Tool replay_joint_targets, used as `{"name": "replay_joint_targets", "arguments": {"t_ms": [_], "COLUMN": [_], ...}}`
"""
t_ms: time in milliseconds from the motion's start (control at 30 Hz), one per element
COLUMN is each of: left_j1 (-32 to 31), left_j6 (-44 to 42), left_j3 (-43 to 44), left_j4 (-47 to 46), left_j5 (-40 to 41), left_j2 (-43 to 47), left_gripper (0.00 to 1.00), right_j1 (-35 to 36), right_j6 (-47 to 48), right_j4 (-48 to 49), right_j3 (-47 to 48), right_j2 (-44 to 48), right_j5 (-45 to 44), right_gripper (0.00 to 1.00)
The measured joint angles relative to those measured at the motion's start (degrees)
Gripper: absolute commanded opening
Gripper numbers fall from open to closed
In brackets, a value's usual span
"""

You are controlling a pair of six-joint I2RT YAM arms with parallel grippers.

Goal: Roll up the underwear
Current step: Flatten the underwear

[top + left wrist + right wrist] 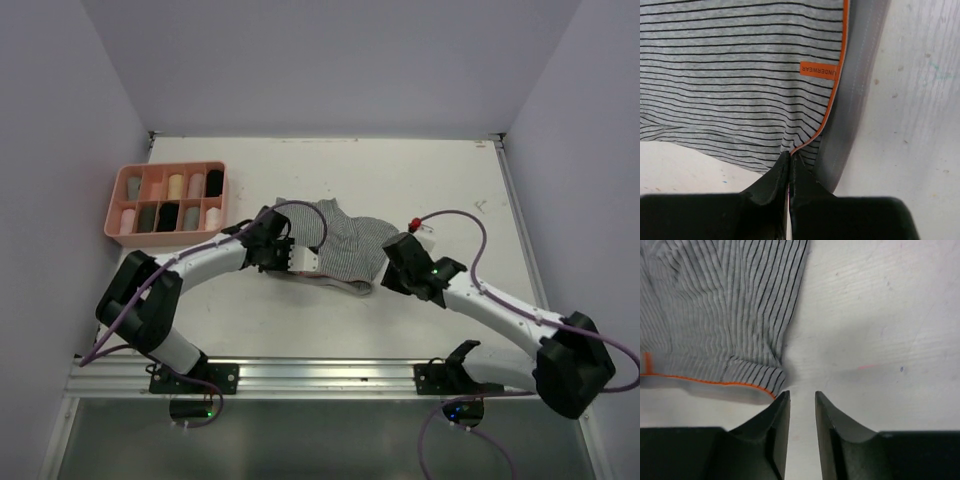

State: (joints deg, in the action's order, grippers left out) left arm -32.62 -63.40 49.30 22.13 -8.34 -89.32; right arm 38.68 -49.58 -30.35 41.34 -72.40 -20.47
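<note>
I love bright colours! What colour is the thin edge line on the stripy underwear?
Orange edge line, clearest in left wrist view.

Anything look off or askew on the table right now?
Nothing spilled or damaged. The striped underwear lies rumpled and skewed, not flat; the left gripper pinches its orange-trimmed edge with shut jaws. The right gripper has open jaws just off the cloth, holding nothing.

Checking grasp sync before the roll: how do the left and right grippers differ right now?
Left gripper is shut; right gripper is open by a narrow gap. Left pinches the striped underwear at its orange-trimmed edge; right holds nothing, with bare table in its gap. Left's tips are on fabric; right's sit just off the garment's corner. Both sit low at the same orange-trimmed edge.
</note>
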Motion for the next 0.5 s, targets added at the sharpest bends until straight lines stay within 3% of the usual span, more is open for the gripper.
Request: {"name": "replay_joint_targets", "arguments": {"t_ms": [67, 100, 200, 500], "left_j1": [0.0, 0.0, 0.0, 0.0], "left_j6": [4.6, 6.7, 12.8, 24.3], "left_j3": [1.8, 2.8, 5.1, 7.8], "left_j4": [1.6, 2.2, 3.0, 4.5], "left_j5": [-0.6, -1.2, -2.6, -4.5], "left_j2": [-0.6, -1.2, -3.1, -6.3], "left_gripper": [0.00, 0.00, 0.00, 0.00], "right_j1": [0.2, 0.7, 2.1, 7.7], "right_j6": [-5.6, -8.2, -12.9, -13.6], "right_j4": [2.3, 4.1, 5.7, 9.6], "right_j3": [-3.5, -6.1, -11.6, -8.2], "right_j2": [7.6, 11.7, 18.7, 2.4], "right_j5": [1.9, 2.1, 2.2, 1.2], "right_gripper": [0.44, 0.55, 0.57, 0.52]}}
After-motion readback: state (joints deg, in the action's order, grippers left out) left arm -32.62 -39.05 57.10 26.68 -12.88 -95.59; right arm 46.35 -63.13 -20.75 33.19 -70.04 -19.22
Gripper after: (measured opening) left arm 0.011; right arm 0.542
